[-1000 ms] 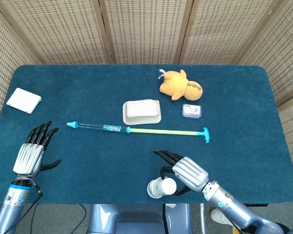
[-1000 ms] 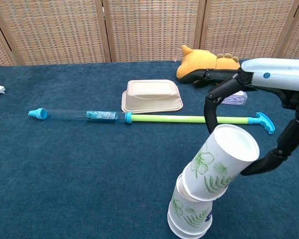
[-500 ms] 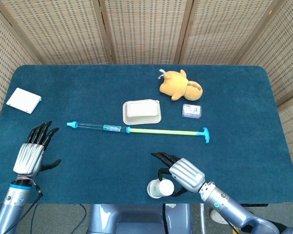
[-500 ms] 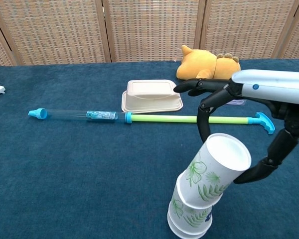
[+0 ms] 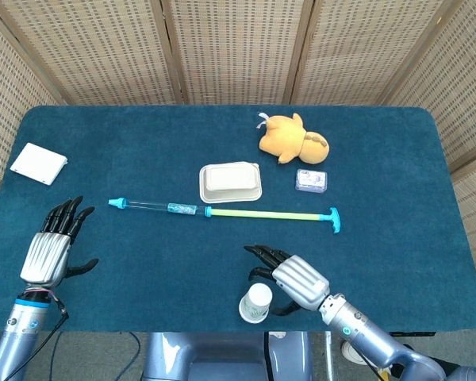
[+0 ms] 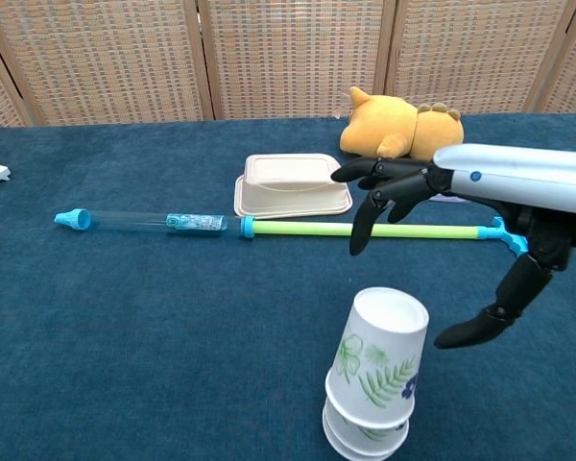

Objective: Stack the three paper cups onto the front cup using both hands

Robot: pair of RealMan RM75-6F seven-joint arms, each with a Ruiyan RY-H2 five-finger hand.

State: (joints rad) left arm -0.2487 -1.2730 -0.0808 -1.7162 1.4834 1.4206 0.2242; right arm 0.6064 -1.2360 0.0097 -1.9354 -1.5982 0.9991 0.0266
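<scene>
Right robot hand (image 6: 432, 221) spread above cup stack (image 6: 372, 384), not touching.

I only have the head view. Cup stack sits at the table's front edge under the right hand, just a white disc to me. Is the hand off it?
Observer: Yes. In the chest view the right hand is spread above and right of the cup stack, touching nothing.
Operator: Top cup seated?
Observer: Nested upside down on the stack, leaning slightly right.
Operator: Any print on them?
Observer: Green leaf pattern on the sides.
Operator: Left hand?
Observer: Only your view shows it: left hand open and empty, far left.
</scene>
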